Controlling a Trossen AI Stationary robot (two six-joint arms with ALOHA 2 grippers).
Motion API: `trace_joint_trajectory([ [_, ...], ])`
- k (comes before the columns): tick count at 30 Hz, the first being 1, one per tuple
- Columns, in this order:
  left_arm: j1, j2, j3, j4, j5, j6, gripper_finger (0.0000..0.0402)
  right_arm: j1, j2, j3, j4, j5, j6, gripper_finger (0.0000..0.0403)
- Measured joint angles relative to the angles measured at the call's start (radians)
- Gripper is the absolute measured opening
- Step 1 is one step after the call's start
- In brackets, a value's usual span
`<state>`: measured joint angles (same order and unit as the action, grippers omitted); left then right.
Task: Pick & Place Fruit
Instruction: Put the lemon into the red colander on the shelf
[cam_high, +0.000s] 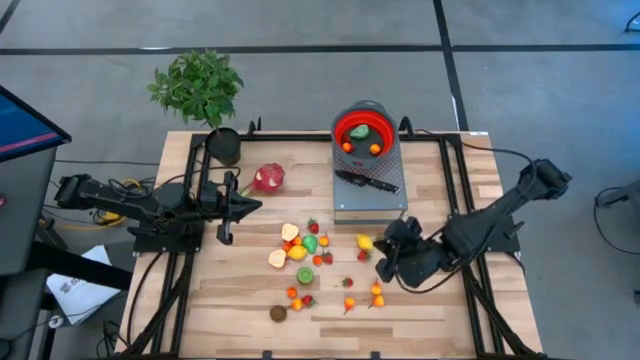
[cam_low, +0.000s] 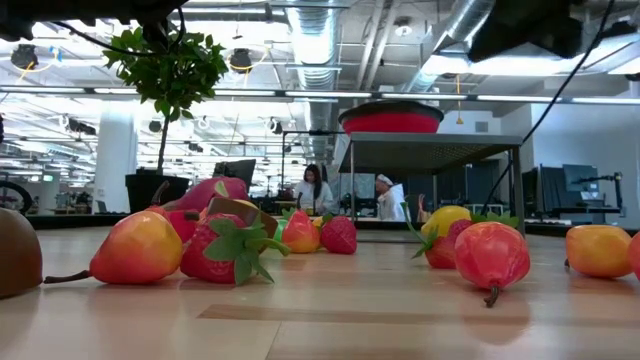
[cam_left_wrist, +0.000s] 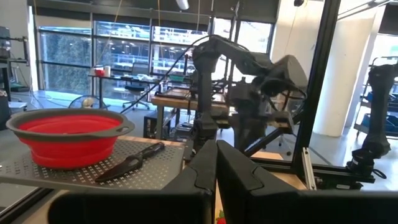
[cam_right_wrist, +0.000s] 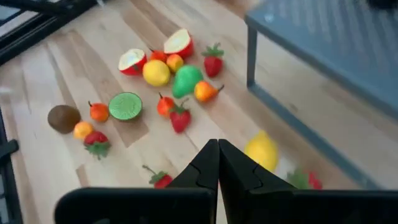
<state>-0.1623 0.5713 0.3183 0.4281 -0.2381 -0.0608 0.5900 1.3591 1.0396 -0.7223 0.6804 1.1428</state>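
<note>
Closed dark jaws of the right gripper (cam_right_wrist: 217, 163) fill the near edge of its wrist view, pressed together and holding nothing, poised above the wooden counter (cam_high: 440, 305) beside a yellow lemon (cam_right_wrist: 262, 151). Across the counter, the left gripper (cam_high: 226, 209) has its jaws shut too, empty, just beside the pink-red dragon fruit (cam_high: 268, 178) with green tips.

Between the two arms the small fruits (cam_high: 305, 255) lie scattered loose on the counter: two cut apple halves (cam_right_wrist: 178, 42) showing pale flesh, a green pear (cam_right_wrist: 186, 81), a green lime half (cam_right_wrist: 125, 106), several red strawberries (cam_right_wrist: 180, 118) with green caps, small orange pieces, and a brown kiwi (cam_right_wrist: 63, 118) off at the edge of the group.

At the far side a grey perforated stand (cam_high: 368, 185) carries a black-handled knife (cam_high: 368, 181) and a round red bowl (cam_high: 362, 131); inside the bowl sit one green piece and two small orange pieces. A potted plant (cam_high: 200, 88) stands at the far left corner.
</note>
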Motion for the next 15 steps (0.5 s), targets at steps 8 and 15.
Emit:
trace_joint_trajectory([
  [8, 0.0, 0.0, 0.0, 0.0, 0.0, 0.0, 0.0003, -0.009, 0.135, 0.169, -0.341, -0.026, 0.279, 0.0],
  [15, 0.0, 0.0, 0.0, 0.0, 0.0, 0.0, 0.0003, -0.059, 0.294, 0.353, -0.558, -0.113, 0.322, 0.0],
])
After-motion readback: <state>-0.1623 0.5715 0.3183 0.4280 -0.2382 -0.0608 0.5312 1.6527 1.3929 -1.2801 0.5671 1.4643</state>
